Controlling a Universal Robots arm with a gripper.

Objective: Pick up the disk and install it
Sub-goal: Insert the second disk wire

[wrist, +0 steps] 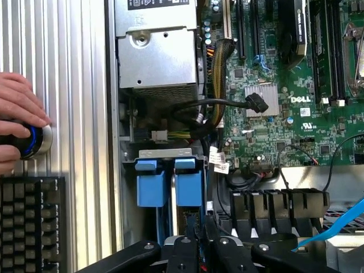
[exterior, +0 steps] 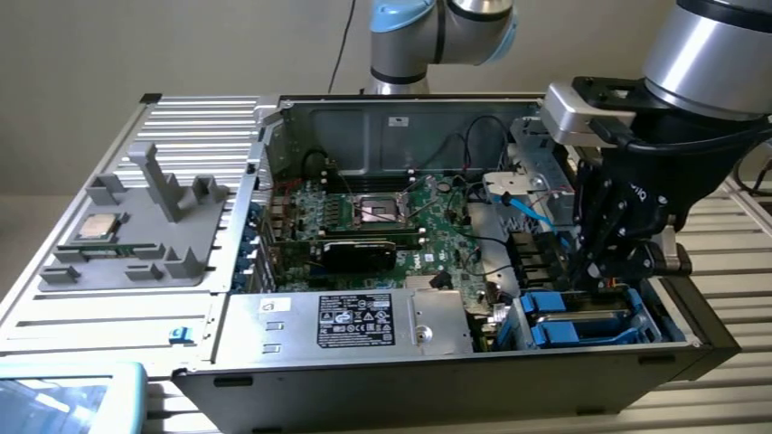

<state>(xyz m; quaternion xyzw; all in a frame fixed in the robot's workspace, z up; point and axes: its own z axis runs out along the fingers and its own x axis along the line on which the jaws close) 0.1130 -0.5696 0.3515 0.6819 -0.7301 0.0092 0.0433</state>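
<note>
While your gripper [exterior: 603,271], pinched nearly together, hangs over the blue drive bay [exterior: 585,318], keep it square to the slots; whether the disk [wrist: 189,187] is gripped, you cannot tell.

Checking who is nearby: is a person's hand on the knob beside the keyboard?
Yes, a hand grips the blue-ringed knob just above the keyboard.

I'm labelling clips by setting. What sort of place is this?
Probably a robotics lab bench set up for PC assembly: an open computer case with its motherboard exposed, a grey parts fixture beside it, and a robot arm's hand reaching into the drive bay.
</note>
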